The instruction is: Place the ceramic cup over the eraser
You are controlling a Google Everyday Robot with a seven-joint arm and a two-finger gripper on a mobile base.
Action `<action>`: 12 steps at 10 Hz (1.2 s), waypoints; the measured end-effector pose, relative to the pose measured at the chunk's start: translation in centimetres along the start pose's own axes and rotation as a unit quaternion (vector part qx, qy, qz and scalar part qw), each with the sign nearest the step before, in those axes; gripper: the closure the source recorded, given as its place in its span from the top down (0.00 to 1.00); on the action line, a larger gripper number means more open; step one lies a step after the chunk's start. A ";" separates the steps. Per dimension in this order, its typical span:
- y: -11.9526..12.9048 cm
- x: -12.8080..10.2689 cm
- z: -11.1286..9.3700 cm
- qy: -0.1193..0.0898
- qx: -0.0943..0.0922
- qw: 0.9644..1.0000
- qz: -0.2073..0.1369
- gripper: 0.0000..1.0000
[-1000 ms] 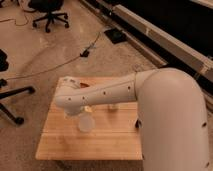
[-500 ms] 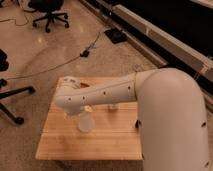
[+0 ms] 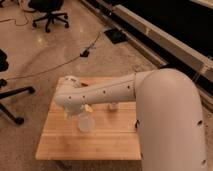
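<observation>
The white ceramic cup [image 3: 85, 123] is at the middle of the wooden table [image 3: 65, 145], directly under the end of my white arm. My gripper [image 3: 79, 111] is just above the cup, mostly hidden beneath the wrist. It is open and does not hold the cup; the cup rests on the table. I cannot make out the black eraser.
A small white object [image 3: 113, 105] shows just below the arm, right of the cup. A red-brown thing [image 3: 83, 84] peeks out at the table's far edge. Office chairs [image 3: 47, 12] and cables [image 3: 75, 57] are on the floor beyond. My arm covers the table's right side.
Nothing has visibly changed.
</observation>
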 end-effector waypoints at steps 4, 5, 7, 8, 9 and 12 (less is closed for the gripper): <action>1.4 0.0 0.3 -0.027 -0.003 1.000 0.013 0.80; 1.8 0.0 0.4 -0.033 -0.004 0.999 0.015 0.80; 2.2 -0.3 0.6 -0.052 -0.003 0.998 0.018 0.80; 2.4 -0.5 0.6 -0.059 -0.002 0.998 0.018 0.80; 2.6 -0.7 0.7 -0.068 -0.002 0.998 0.018 0.75; 2.6 -1.0 0.6 -0.079 0.001 0.997 0.013 0.47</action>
